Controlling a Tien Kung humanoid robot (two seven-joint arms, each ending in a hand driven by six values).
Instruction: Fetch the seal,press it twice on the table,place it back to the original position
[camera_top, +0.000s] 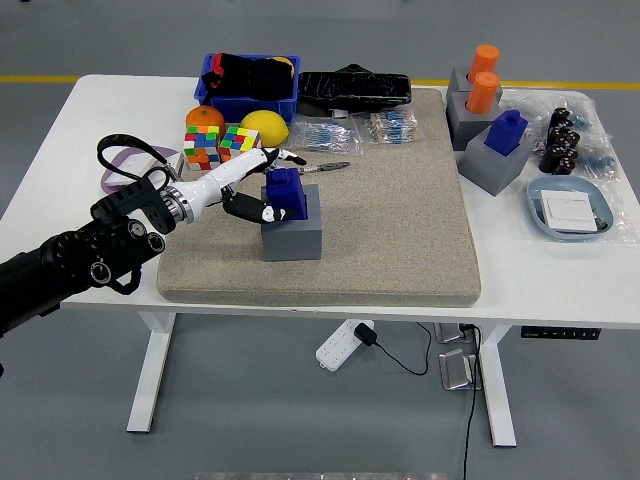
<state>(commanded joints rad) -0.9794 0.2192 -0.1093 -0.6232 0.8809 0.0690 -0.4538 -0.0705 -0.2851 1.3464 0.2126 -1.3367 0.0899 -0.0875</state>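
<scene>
Lab: white table (60, 130), grey floor (300, 430) with yellow line (40, 79).
</scene>
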